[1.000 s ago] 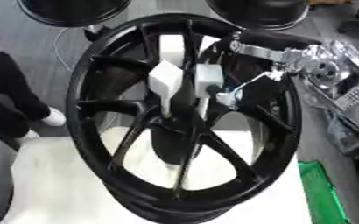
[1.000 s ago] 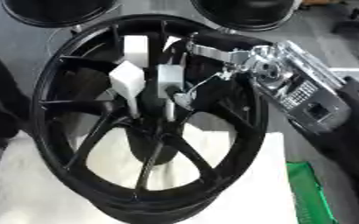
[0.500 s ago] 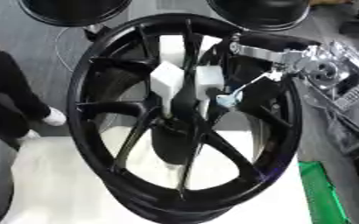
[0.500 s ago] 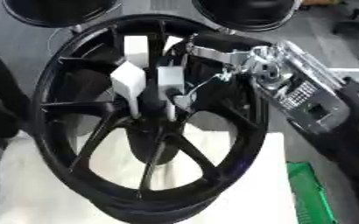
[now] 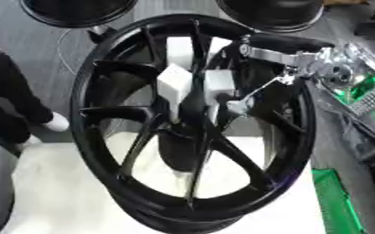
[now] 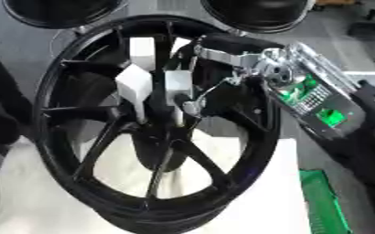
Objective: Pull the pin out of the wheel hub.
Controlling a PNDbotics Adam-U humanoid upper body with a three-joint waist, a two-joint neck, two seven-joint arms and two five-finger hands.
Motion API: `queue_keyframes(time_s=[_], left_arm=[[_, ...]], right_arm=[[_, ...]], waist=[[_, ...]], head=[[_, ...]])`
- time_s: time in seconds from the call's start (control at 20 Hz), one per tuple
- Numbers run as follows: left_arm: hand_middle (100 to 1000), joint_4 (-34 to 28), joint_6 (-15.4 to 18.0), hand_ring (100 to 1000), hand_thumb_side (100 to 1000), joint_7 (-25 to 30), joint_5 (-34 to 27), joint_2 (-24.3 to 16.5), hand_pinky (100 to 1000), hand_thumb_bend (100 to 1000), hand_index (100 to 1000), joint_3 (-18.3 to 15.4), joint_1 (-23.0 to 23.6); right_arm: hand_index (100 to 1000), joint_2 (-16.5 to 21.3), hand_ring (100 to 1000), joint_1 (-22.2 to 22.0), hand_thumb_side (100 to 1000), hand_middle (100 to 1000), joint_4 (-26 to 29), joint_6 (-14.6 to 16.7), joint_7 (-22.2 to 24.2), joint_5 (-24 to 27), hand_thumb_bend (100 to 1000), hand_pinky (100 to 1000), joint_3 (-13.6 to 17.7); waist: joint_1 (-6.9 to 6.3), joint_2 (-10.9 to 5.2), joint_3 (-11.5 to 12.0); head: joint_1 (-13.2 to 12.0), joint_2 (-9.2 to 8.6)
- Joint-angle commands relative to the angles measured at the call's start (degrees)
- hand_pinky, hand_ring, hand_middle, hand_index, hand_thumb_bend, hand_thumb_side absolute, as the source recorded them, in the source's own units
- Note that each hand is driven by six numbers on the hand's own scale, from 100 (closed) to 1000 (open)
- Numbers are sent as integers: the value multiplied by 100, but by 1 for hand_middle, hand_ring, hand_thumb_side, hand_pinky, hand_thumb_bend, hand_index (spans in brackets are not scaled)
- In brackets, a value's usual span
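Note:
A black spoked wheel rim [image 5: 110,155] lies flat on the white table [image 5: 55,196], its hub [image 5: 192,119] near the middle of the view. My right arm reaches in from the right, and its black and silver hand [image 5: 285,50] is at the hub, partly over the spokes. White blocky pieces [image 5: 174,83] sit around the hub's centre, with a short white stem [image 5: 214,111] below them. A thin silver rod [image 6: 215,91] runs from the wrist down to the hub. Which piece is the pin I cannot tell. My left hand is out of sight.
Two more black rims [image 5: 78,9] [image 5: 275,11] lie on the floor behind. A green crate [image 5: 334,201] stands at the lower right beside the table. A person in dark clothes [image 5: 7,105] is at the left edge.

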State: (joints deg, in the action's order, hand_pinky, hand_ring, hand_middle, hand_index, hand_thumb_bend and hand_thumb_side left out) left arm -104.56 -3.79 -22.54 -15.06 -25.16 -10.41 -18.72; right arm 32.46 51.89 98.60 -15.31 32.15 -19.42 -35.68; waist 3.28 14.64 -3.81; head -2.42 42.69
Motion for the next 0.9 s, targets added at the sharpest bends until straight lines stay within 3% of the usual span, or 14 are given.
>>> queue_keyframes(time_s=[0.05,0.25,0.3,0.4,0.9], left_arm=[[709,-111,14,769,709,6,-22,-79,628,163,762,-11,-85],[709,-110,13,769,709,6,-21,-79,628,163,762,-11,-85],[709,-111,14,770,709,6,-21,-78,628,164,762,-11,-87],[709,-111,14,770,708,5,-22,-79,629,164,762,-12,-87],[709,-104,9,771,708,4,-19,-89,629,164,762,-14,-75]], right_arm=[[694,57,487,51,214,510,-46,-8,18,-19,118,520,20],[694,56,487,53,214,510,-51,-15,8,-6,118,520,18],[630,56,425,52,149,451,-50,-20,-1,17,100,461,25],[615,67,411,55,134,437,-35,-61,-45,142,100,454,50],[532,182,327,107,100,355,416,-522,-288,861,100,380,293]], waist=[[-24,-87,11],[-23,-87,11],[-25,-90,11],[-25,-97,8],[-19,-124,-22]], head=[[14,-1],[15,-2],[34,11],[67,24],[112,35]])
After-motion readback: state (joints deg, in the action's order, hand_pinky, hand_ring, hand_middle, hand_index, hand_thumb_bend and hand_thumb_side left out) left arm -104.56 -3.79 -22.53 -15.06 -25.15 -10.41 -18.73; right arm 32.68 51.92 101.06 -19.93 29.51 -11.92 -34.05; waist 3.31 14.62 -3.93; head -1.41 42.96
